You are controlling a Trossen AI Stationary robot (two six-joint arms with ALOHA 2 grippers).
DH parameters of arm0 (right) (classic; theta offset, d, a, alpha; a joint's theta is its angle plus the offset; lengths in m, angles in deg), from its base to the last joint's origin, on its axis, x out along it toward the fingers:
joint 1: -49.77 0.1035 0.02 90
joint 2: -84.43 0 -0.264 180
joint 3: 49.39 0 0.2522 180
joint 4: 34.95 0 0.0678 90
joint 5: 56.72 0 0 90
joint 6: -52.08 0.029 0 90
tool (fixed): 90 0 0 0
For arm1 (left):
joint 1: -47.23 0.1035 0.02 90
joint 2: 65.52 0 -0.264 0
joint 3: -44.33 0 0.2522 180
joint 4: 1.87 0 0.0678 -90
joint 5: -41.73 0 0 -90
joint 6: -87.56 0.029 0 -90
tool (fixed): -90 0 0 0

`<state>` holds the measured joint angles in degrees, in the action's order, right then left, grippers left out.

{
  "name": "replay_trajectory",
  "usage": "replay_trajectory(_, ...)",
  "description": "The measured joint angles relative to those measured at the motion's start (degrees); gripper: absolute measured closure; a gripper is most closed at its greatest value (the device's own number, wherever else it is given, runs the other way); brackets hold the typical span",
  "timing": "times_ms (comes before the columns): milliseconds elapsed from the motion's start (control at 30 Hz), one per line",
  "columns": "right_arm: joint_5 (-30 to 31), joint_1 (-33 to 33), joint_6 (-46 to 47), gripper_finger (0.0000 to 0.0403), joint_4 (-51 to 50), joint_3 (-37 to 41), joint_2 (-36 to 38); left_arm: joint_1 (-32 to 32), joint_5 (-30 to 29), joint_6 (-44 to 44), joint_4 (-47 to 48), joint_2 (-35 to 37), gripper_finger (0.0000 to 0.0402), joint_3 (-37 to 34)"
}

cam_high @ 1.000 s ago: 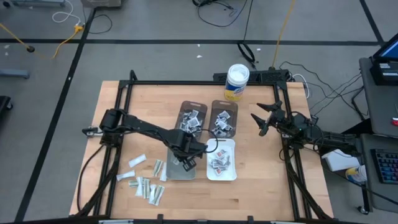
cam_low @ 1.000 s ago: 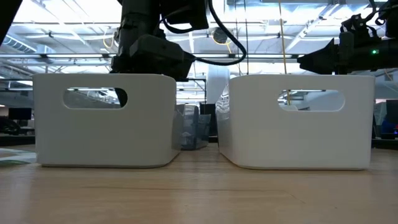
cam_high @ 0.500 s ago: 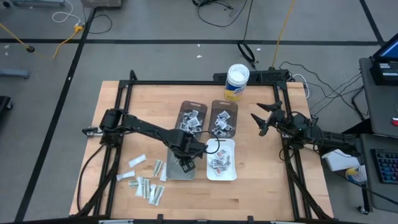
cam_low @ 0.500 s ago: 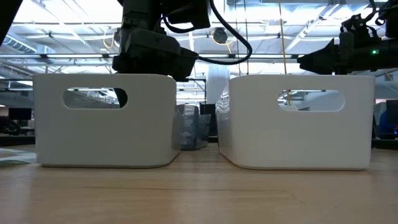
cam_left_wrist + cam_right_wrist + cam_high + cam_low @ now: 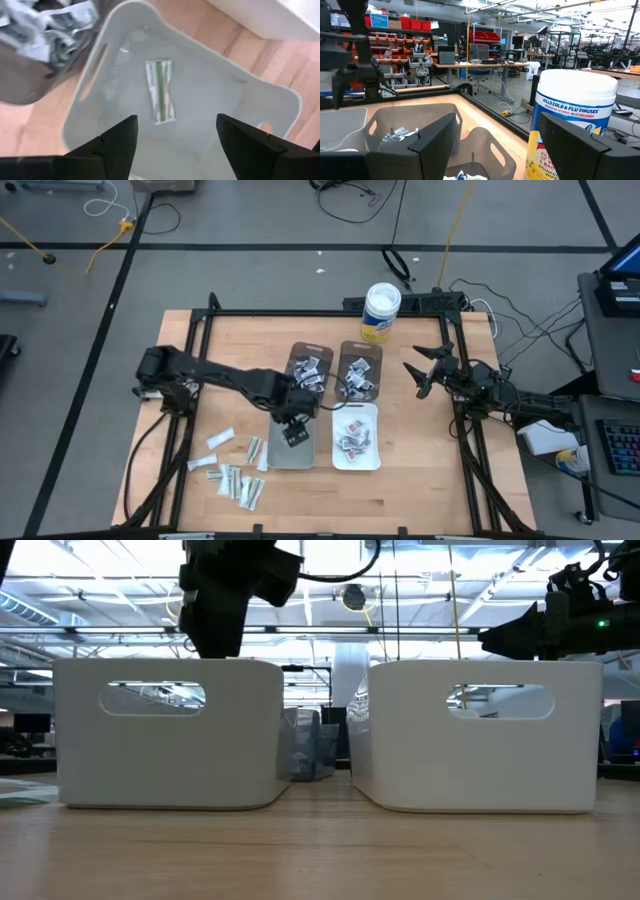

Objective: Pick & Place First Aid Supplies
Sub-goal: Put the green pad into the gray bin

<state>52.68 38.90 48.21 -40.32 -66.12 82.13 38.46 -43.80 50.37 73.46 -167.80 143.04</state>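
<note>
Pale strips and flat packets (image 5: 232, 477) lie loose on the bare wood at the lower left of the high view, nearest the front edge of the worktop (image 5: 420, 480), and they look like the share of the first aid supplies not yet sorted. Just beyond them stand two light bins side by side: the grey-white bin (image 5: 293, 442) at lower centre and the white bin (image 5: 357, 438) to its right, which already carries a small cluster of packets with red marks. The left gripper (image 5: 290, 423) hangs over the grey-white bin with its jaws spread and nothing between them; the left wrist view shows a single long strip with a green stripe (image 5: 160, 92) lying flat on that bin's floor, apart from both dark fingers (image 5: 116, 145), so this one seems delivered (it is the only piece visible there). Farther back, two brown bins (image 5: 310, 368) (image 5: 359, 367) hold heaps of silver-grey packets. Beyond them a white tub with a yellow label (image 5: 381, 311) stands at the far edge. The right gripper (image 5: 424, 370) waits at centre right, beside the brown bins, jaws wide and empty. My reading: sorting is partly done, with the loose pile at the front left to clear.
</note>
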Motion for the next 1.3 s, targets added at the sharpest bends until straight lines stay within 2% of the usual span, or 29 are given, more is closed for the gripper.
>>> replay_trajectory(200,0.0,0.0,0.0,0.0124,0.0,0.0,0.0,0.1,0.2,0.0,3.0,1.4,0.0136,-1.2)
replay_trajectory(367,0.0,0.0,0.0,0.0124,0.0,0.0,0.0,-1.4,2.6,-1.5,1.5,6.2,0.0144,-9.5)
replay_trajectory(767,0.0,0.0,0.0,0.0124,0.1,0.0,0.0,-5.1,3.6,-6.7,1.3,21.1,0.0130,-27.6)
replay_trajectory(1000,0.0,0.0,0.0,0.0124,0.1,0.0,0.0,-8.1,7.6,-11.2,1.9,28.4,0.0130,-37.6)
replay_trajectory(1300,0.0,0.0,0.0,0.0124,0.1,0.0,0.0,-9.4,7.5,-12.5,0.3,29.9,0.0130,-43.7)
